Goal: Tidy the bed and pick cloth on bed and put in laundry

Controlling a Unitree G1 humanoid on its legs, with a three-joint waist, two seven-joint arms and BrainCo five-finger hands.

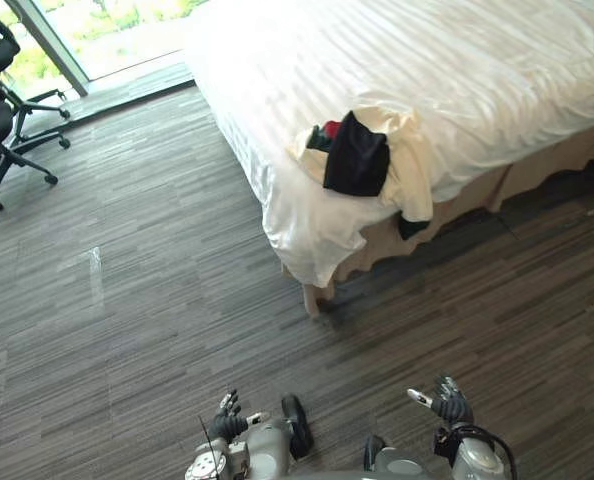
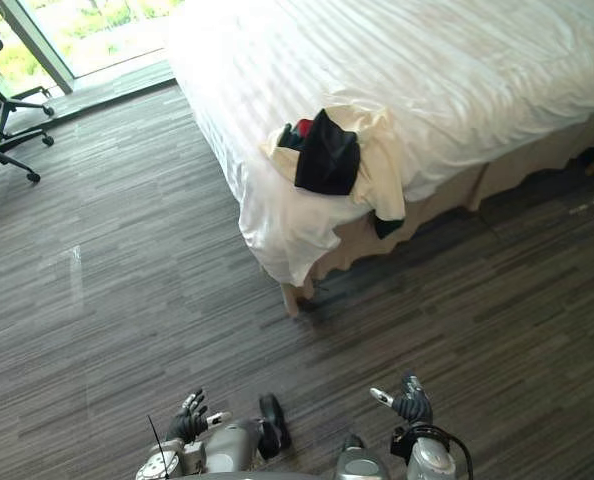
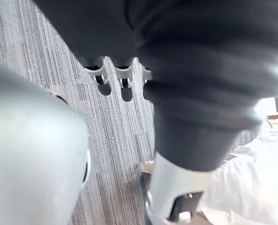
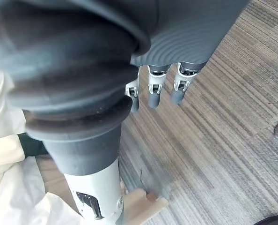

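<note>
Well, the cloth pile [image 1: 362, 160], a black piece over a cream one with red and dark green bits, lies at the bed's [image 1: 457, 60] near corner, centre of the frame, partly hanging over the edge. The left hand [image 1: 229, 418] and right hand [image 1: 447, 403] sit at the bottom edge, well apart from it, empty, fingers [image 4: 153, 96] straight and apart. The step likely calls for stepping closer, then gathering the whole heap from above so nothing slips to the floor.
</note>
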